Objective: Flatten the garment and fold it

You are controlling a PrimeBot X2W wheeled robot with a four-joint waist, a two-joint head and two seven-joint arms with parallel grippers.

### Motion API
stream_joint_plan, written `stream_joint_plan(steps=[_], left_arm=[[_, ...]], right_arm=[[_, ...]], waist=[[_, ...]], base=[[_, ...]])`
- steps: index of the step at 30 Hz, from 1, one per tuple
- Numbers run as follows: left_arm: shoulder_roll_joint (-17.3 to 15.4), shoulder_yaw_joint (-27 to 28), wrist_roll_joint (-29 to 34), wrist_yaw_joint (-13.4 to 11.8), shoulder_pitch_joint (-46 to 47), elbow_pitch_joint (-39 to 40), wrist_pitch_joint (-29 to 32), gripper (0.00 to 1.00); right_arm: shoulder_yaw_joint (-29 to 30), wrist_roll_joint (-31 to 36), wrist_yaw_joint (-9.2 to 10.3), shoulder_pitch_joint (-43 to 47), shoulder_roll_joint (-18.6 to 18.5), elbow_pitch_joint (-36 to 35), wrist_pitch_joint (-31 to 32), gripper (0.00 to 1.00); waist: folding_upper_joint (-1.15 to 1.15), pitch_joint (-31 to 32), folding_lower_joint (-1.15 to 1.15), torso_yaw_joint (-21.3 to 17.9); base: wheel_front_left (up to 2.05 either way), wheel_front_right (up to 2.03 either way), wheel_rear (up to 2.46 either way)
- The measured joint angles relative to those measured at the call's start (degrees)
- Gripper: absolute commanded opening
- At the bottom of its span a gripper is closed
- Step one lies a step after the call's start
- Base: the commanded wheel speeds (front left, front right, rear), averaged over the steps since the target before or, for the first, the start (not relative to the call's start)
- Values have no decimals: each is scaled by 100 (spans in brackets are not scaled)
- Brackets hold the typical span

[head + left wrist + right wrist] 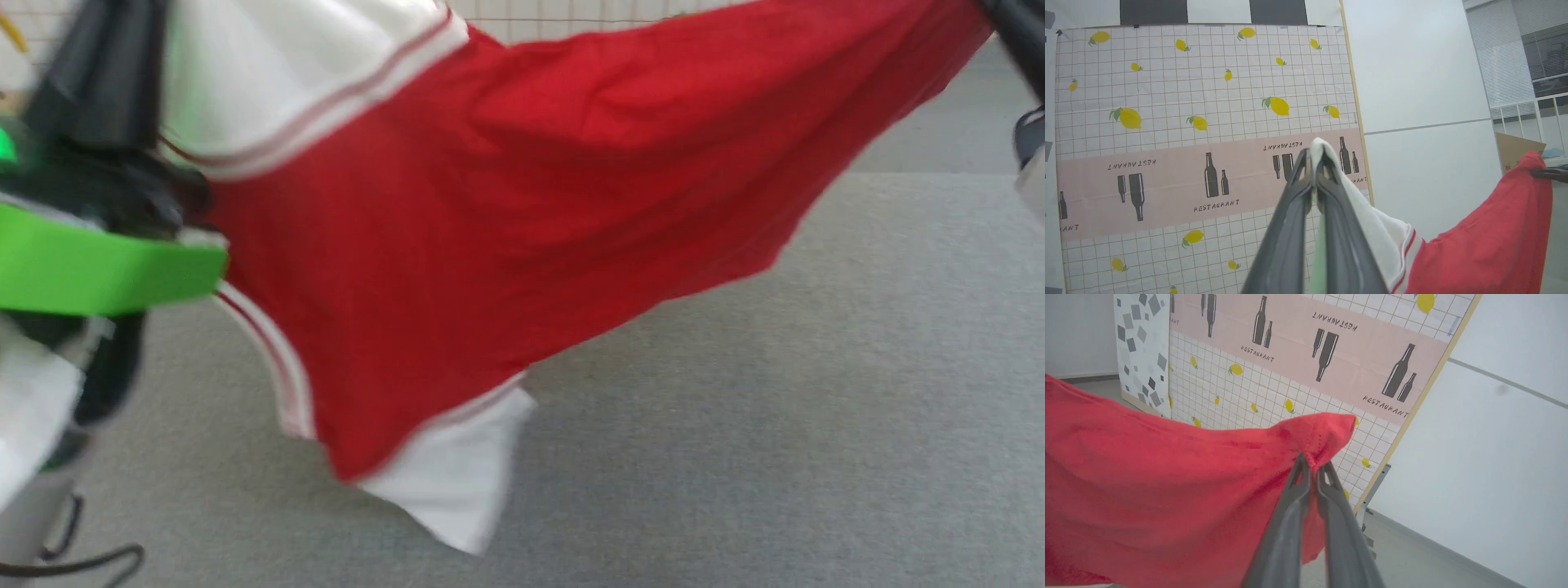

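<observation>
The garment [506, 212], a red jersey with white sleeve panels and striped trim, hangs stretched in the air between both arms, sagging over the grey table top. In the left wrist view my left gripper [1312, 157] is shut on the garment's white sleeve panel [1372, 220]. The right wrist view has my right gripper [1310, 463] shut on a red corner of the garment [1327, 428]. In the head view the left arm's dark and green wrist [90, 245] sits at the far left, and the right arm's dark part [1020, 33] at the top right corner. A white panel [457, 482] dangles lowest.
A grey table top lies below the cloth. A standing screen [1188, 122] printed with lemons and bottles faces both wrist cameras, with a white wall [1425, 102] beside it. A cardboard box [1515, 149] and a window with blinds [1527, 49] are at the right.
</observation>
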State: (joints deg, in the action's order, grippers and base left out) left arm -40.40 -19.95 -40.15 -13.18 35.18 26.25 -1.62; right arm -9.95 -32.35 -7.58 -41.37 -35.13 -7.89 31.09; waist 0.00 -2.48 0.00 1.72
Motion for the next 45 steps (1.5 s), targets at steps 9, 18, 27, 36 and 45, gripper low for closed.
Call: stream_joint_plan(steps=[9,18,27,36,45], left_arm=[[-164,325,42,104,1486,-187,276,0],[-111,162,236,659,3381,-1482,565,0],[479,-62,541,1120,5294,-3457,90,0],[998,-227,902,1403,6613,-5066,-818,0],[1170,-573,969,1725,6153,-5683,-1127,0]], right_arm=[[480,70,0,-536,148,-328,-96,0],[532,291,0,-1684,208,366,-511,0],[-52,715,0,-3456,521,2050,-1347,0],[-272,1163,0,-4879,900,3773,-2320,0],[-777,1207,0,-4715,1143,4697,-2908,0]], waist=[[0,-326,0,-323],[0,-1191,0,-465],[0,-2210,1,-567],[0,-3104,2,-591],[0,-3463,1,-415]], base=[[0,0,0],[0,0,0],[0,0,0],[0,0,0],[0,0,0]])
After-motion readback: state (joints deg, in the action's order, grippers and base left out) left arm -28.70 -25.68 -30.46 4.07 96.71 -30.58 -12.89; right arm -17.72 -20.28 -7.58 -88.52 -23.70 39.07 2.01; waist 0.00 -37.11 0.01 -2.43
